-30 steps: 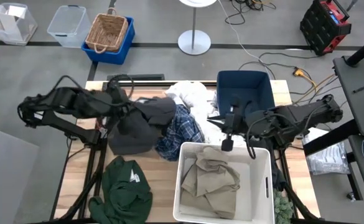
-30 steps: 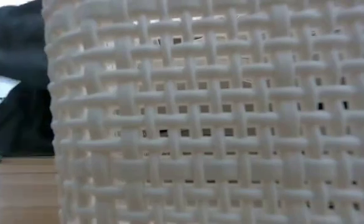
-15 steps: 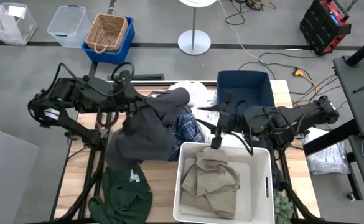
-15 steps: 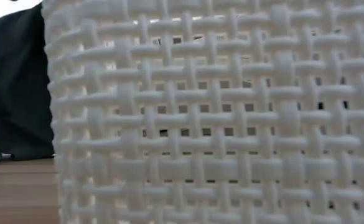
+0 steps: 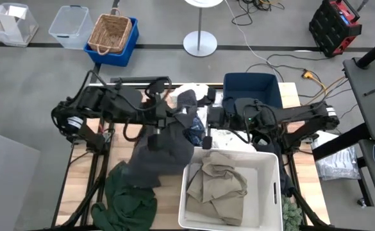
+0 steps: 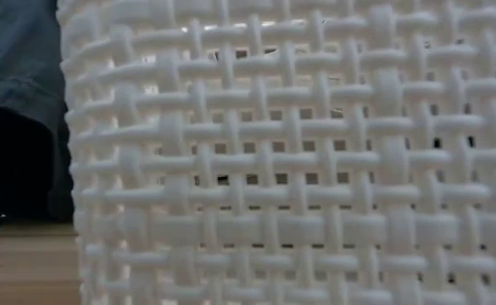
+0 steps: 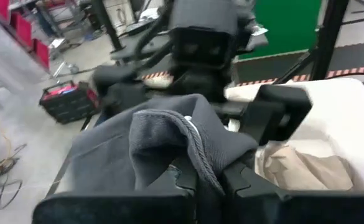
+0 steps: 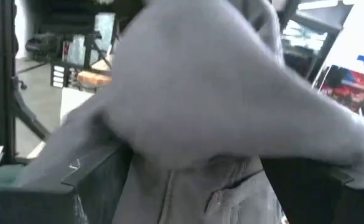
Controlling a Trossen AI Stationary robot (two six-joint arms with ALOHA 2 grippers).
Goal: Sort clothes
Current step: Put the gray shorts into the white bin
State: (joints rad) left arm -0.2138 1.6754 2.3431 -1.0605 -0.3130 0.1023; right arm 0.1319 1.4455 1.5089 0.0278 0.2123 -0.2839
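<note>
My left gripper is shut on a dark grey garment over the middle of the table. The cloth hangs down from the gripper onto the green garment at the near left. My right gripper stands open right beside it, and in the right wrist view the grey cloth fills the space between its fingers. Whether they touch it I cannot tell. Plaid and white clothes lie heaped behind. A khaki garment lies in the white bin. My left gripper pinches a bunched fold of the grey garment between its two fingers, at the garment's upper end. It comes level from the table's left. The rest of the garment hangs slack below, and its lower part rests on the green garment.
A navy bin stands at the table's far right. The white woven bin fills the near right and blocks most of the low view. Bare wood shows at the near left edge.
My left gripper has carried the grey garment up and toward the table's right. The garment already hung bunched from it at the left and now hangs stretched down from the gripper. My right gripper has moved toward the table's left, up to the garment.
</note>
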